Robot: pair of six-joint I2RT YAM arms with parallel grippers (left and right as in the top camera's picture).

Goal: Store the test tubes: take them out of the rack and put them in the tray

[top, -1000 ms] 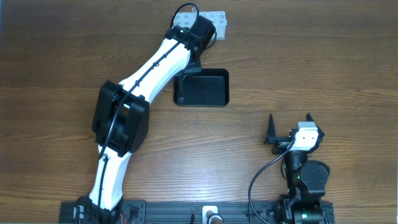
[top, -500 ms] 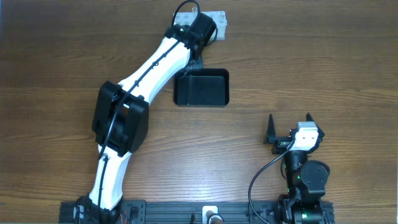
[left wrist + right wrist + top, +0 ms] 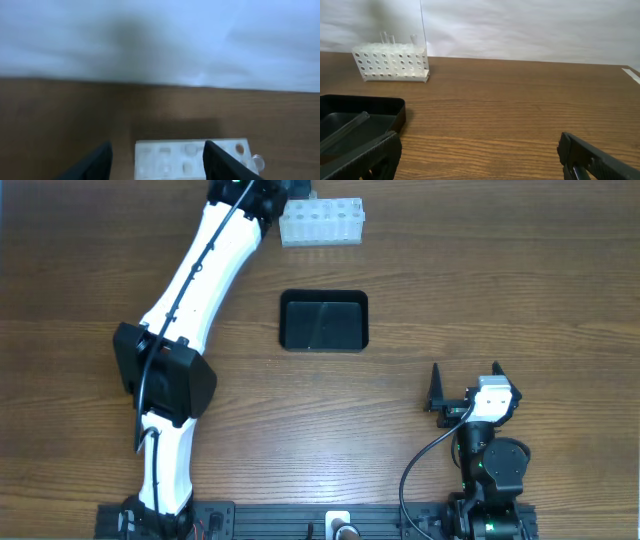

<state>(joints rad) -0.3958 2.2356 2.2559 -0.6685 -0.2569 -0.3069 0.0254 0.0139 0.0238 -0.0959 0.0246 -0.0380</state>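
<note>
test tubes (image 3: 388, 37), storage task. left hand (image 3: 157, 146), fingers spread, hangs above the white rack (image 3: 192, 159) at the far edge of the surface (image 3: 520, 280); right hand (image 3: 466, 372) sits open, well apart. a few tubes stand upright in the rack; one lies in the black tray (image 3: 324, 293). tubes are judged light, smooth, slippery and brittle: pinch each gently near its exposed top.

I see bright, even overhead light on the table (image 3: 520, 290) and a faint sheen inside the tray (image 3: 365, 320). My left wrist view is blurred; the rack (image 3: 192, 157) looks hazy, with a soft shadow behind it.
</note>
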